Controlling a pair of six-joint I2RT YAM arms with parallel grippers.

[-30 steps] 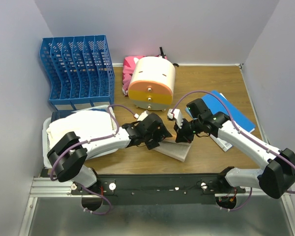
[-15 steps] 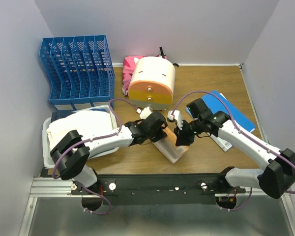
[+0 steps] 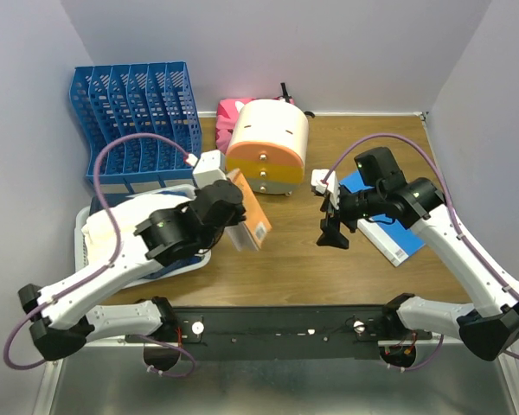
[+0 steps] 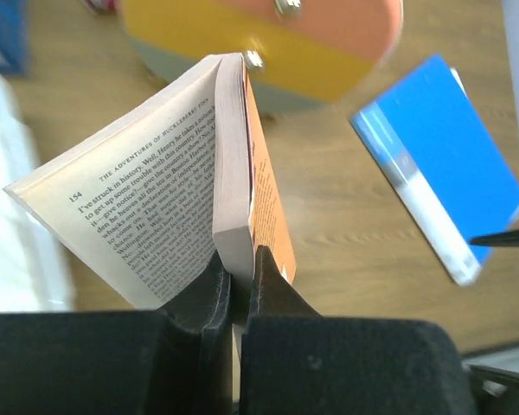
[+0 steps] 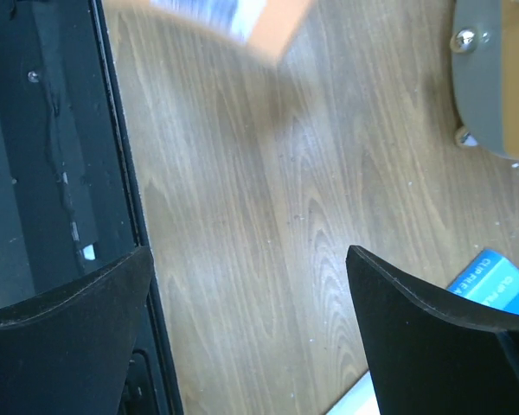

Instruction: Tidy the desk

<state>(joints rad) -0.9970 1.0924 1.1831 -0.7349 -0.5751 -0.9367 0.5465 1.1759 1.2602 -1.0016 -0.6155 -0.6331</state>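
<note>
On the brown wood-grain desk (image 3: pixel 285 259), my left gripper (image 3: pixel 229 226) is shut on an orange-covered paperback (image 3: pixel 249 212) and holds it in the air, above the desk and left of centre. In the left wrist view the paperback (image 4: pixel 242 173) stands on edge between the fingertips of the left gripper (image 4: pixel 240 259), with one printed page fanned out to the left. My right gripper (image 3: pixel 333 226) hangs wide open over bare wood right of centre. In the right wrist view, nothing lies between the fingers of the right gripper (image 5: pixel 249 252).
A blue book (image 3: pixel 398 207) lies under the right arm. A cream, orange and yellow drawer unit (image 3: pixel 266 147) stands at the back centre with a pink object (image 3: pixel 229 112) behind it. A blue file rack (image 3: pixel 137 125) and a white tray with cloth (image 3: pixel 130 229) are at the left. The black rail (image 3: pixel 285 328) runs along the front.
The left gripper shut on the paperback and lifted it off the desk, up and to the left. The right gripper let go of it, opened wide and rose.
</note>
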